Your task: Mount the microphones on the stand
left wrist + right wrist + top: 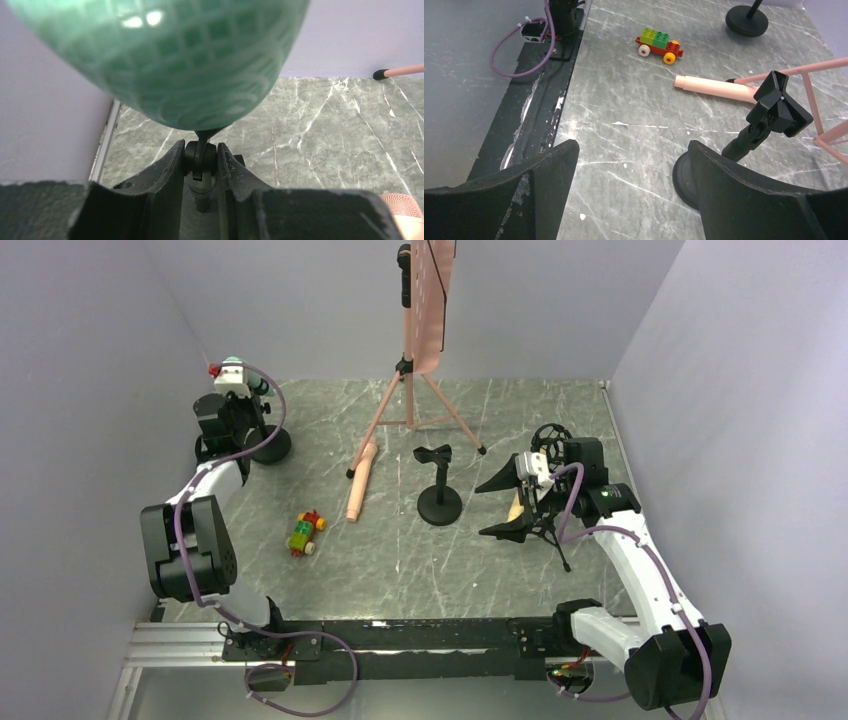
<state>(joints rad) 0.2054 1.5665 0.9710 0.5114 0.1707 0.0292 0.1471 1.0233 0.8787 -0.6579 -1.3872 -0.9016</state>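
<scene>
Left gripper [200,152] clamps the stand neck [200,192] under the green microphone [190,60], far-left corner; a crooked retreat could topple it. Right gripper [631,150] wide open, empty, by the bare stand [779,105].

Even diffuse overhead light, soft short shadows. Two glare spots on green microphone [165,60], close to lens, slightly soft. Nearest the lens, right gripper fingers [744,200] dark, blurred.

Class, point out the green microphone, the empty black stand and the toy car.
green microphone [165,65]: left wrist view, mesh head.
empty black stand [439,508]: top external view, round base.
toy car [655,37]: right wrist view, green bricks.
</scene>
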